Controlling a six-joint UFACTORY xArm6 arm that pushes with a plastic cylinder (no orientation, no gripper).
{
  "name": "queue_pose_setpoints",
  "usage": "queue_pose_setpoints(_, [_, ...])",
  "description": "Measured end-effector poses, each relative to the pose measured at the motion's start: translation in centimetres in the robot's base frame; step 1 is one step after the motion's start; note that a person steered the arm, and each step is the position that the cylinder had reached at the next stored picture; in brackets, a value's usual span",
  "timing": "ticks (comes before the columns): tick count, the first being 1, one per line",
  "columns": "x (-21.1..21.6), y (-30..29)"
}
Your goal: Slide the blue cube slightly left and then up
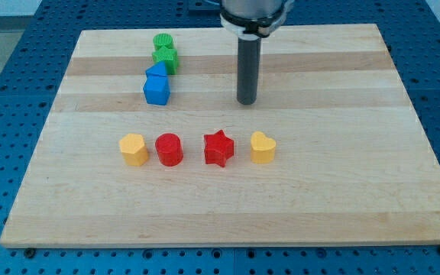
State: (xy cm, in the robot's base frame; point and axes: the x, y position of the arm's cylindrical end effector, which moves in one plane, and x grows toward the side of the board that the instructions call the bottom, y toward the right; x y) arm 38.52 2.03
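Note:
The blue cube (156,90) sits on the wooden board (342,191) at the upper left of centre. A second blue block (157,71) touches its top side. My tip (247,101) is the lower end of the dark rod, to the right of the blue cube with a wide gap between them. It touches no block.
A green star-like block (166,57) and a green cylinder (163,40) stand above the blue blocks. Lower down runs a row: a yellow hexagon-like block (134,149), a red cylinder (169,149), a red star (218,148), a yellow heart (263,147).

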Motion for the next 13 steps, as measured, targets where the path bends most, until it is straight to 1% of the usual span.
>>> queue_pose_setpoints(2, [0.0, -8.1])
queue_pose_setpoints(3, [-0.1, -10.7])
queue_pose_setpoints(5, [-2.7, -14.4])
queue_pose_setpoints(6, [-2.2, -15.7])
queue_pose_setpoints(7, [-0.4, -16.5])
queue_pose_setpoints(9, [-0.7, -19.3])
queue_pose_setpoints(10, [-1.1, -20.6])
queue_pose_setpoints(11, [-3.1, -20.6])
queue_pose_setpoints(13, [-5.1, -20.4])
